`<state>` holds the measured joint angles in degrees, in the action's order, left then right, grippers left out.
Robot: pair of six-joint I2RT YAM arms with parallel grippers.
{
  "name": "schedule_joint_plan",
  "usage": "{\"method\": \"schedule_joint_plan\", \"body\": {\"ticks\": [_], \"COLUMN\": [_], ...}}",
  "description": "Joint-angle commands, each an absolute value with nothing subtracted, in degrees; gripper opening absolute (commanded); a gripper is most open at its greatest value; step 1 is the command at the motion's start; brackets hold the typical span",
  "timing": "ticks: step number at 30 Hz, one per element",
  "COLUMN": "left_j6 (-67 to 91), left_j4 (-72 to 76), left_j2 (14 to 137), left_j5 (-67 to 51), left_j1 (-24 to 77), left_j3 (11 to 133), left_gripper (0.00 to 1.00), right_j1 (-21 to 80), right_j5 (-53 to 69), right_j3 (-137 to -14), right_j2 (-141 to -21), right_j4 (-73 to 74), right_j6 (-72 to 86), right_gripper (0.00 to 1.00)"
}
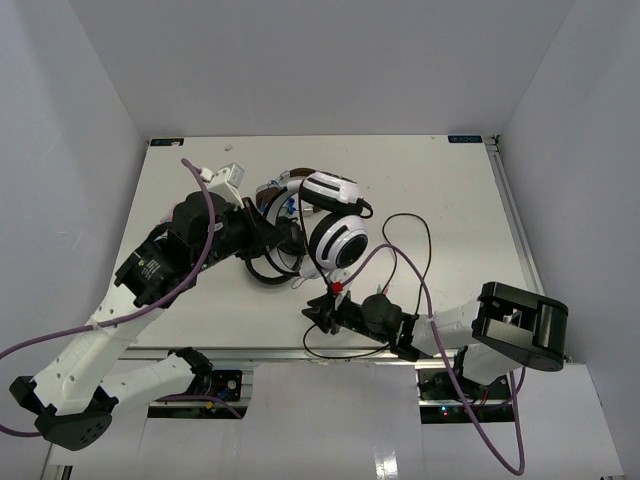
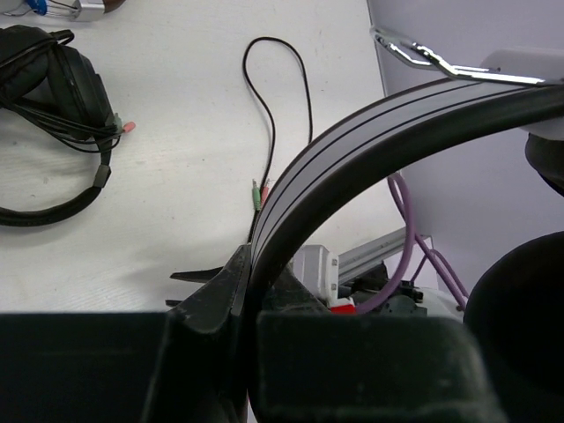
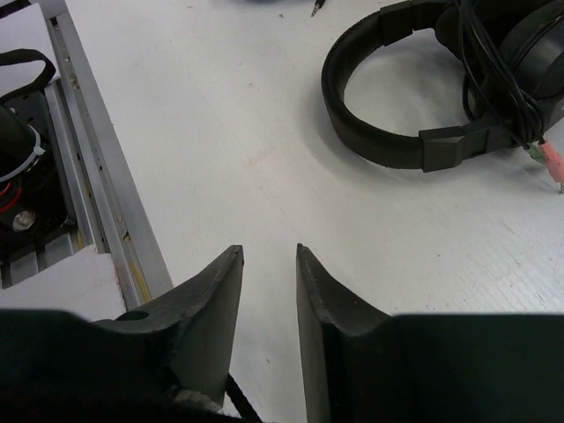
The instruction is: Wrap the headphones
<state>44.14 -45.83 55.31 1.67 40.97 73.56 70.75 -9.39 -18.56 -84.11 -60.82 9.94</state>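
The white headphones (image 1: 337, 238) are held up over the middle of the table (image 1: 460, 180), their headband (image 2: 379, 141) clamped between the fingers of the left gripper (image 2: 249, 284). The wrapping is judged to be barely begun: the long black cable (image 1: 429, 245) is seen lying slack in open loops on the table between the headphones and the right arm, and a stretch of it is seen passing around the cups and down to the right gripper. Most of the winding is judged to remain.

The right gripper (image 3: 269, 251) is kept low over the near edge of the table, its jaws parted by only a narrow gap. Bare table is seen between the tips, and a dark strand is glimpsed beneath the left finger; whether it is gripped cannot be told.

The full run of the cable and both arms are shown only from above. The grip on the band and a hairpin loop of cable (image 2: 275, 39) ending in coloured plugs are shown most clearly by the left wrist camera. A second, all-black headset (image 3: 388, 132) is shown clearly by the right wrist camera but is largely hidden in the overhead view.
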Motion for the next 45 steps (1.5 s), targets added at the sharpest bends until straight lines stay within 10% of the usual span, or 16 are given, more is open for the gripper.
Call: {"method": "schedule_joint_plan", "body": {"ticks": [1, 7, 19, 45], "left_j6": [45.94, 39.14, 30.93, 15.1], "left_j4": [-41.39, -42.61, -43.37, -49.41], "left_j2": [52.09, 52.36, 51.24, 51.26], "left_j5": [-2.16, -13.78, -41.49, -32.57], "left_j1": [40.87, 40.87, 40.84, 40.87], "left_j3": [77.78, 80.24, 76.36, 71.19], "left_gripper": [0.0, 0.0, 0.0, 0.0], "right_j1": [69.39, 65.54, 57.08, 43.07], "right_j5": [-10.87, -10.89, -12.54, -9.77], "right_j3": [-20.1, -13.78, -12.91, -45.6], "right_j2": [-86.24, -82.64, -65.72, -55.58], "right_j4": [-68.37, -75.68, -60.95, -11.95], "right_j6": [8.75, 11.59, 10.33, 3.43], "right_gripper": [0.3, 0.08, 0.17, 0.08]}}
